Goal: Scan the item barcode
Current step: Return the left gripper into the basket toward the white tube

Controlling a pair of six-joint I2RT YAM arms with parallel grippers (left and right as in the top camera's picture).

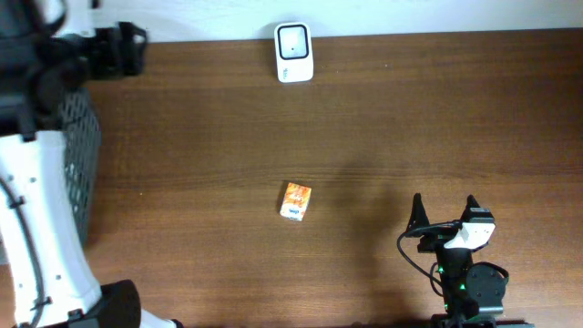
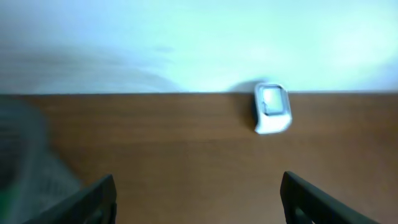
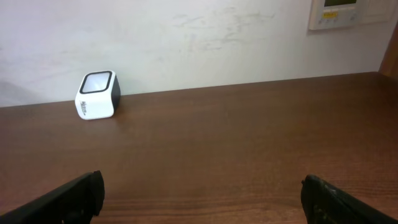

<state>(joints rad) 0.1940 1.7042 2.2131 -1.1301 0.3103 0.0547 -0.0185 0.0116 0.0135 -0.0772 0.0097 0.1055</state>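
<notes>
The left fingers [image 2: 99, 200] are standing wide apart with nothing between them, hanging near the basket [image 1: 80, 137] at the far left of the counter [image 1: 474, 109]. The right fingers [image 3: 68, 199] are also gaping wide and empty, near the front right edge. The box [image 1: 295, 200] is lying flat at mid-counter, well apart from both. Its long axis is running front to back with a slight lean, its orange end pointing toward the scanner [image 1: 293, 53] sitting at the far edge.
</notes>
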